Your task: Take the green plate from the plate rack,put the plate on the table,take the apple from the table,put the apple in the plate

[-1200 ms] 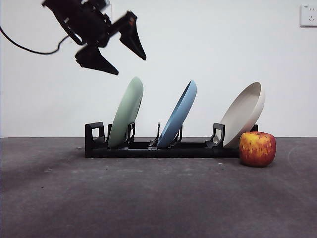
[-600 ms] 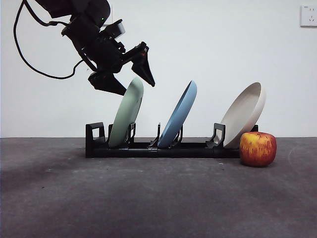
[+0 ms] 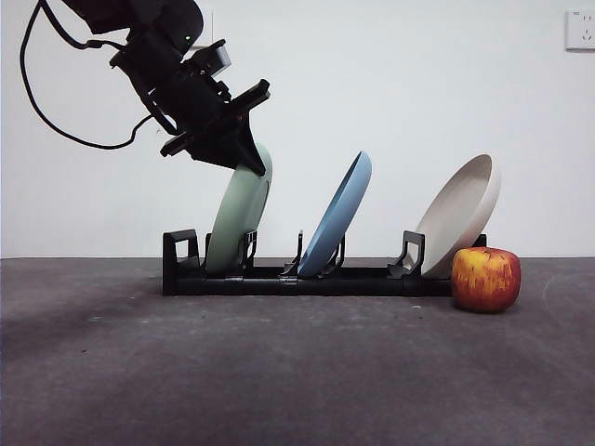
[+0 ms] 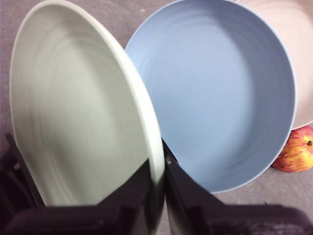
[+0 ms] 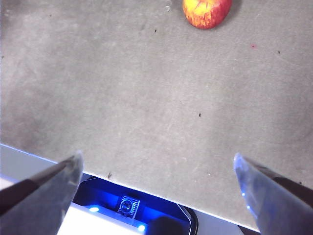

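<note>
**On the rack: left gripper pinching the green plate's rim**

On the table (image 3: 279, 372) in the front view, the rack (image 3: 297, 277) holds three leaning plates: green plate (image 3: 237, 218) at one end, blue plate (image 3: 337, 218) in the middle, beige plate (image 3: 460, 214) at the far end. The apple (image 3: 485, 279) sits on the table just beside the rack's beige end. The left gripper (image 3: 244, 158) comes in from up high and sits right on the green plate's top edge. There's a wall socket (image 3: 580, 30) in the corner; no writing I can read.

Left wrist view shows what the front can't: both jaws pressed on either side of the green plate's rim, with the blue plate close behind it.

Right wrist view: right gripper (image 5: 156, 169) spread wide over bare table, holding nothing, apple well apart from it.
</note>
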### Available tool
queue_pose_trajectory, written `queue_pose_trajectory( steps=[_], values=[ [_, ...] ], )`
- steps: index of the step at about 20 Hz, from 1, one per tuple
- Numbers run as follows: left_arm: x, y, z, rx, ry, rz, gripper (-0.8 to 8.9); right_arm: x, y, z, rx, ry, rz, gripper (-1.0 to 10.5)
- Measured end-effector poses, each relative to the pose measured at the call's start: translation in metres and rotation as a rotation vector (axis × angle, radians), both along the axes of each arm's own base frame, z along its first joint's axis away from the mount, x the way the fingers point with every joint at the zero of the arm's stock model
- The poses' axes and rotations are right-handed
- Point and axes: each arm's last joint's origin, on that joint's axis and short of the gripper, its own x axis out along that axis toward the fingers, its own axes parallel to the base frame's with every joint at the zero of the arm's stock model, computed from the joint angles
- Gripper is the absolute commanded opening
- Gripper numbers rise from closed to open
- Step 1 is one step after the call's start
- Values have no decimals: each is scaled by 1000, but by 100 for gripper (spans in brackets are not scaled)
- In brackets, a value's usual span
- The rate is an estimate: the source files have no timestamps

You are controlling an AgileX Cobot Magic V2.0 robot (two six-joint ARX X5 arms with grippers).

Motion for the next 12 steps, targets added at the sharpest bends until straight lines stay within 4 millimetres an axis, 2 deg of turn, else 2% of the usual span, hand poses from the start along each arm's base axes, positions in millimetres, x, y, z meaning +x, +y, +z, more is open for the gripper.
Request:
queue_pose_trajectory(
  steps=[7,12],
  values=[
    [-1,1,3,-2,-4,3,-9,0,0,0,0,0,0,692],
    [-8,7,24,-36,-50,-5,-9,0,0,0,0,0,0,692]
  ],
)
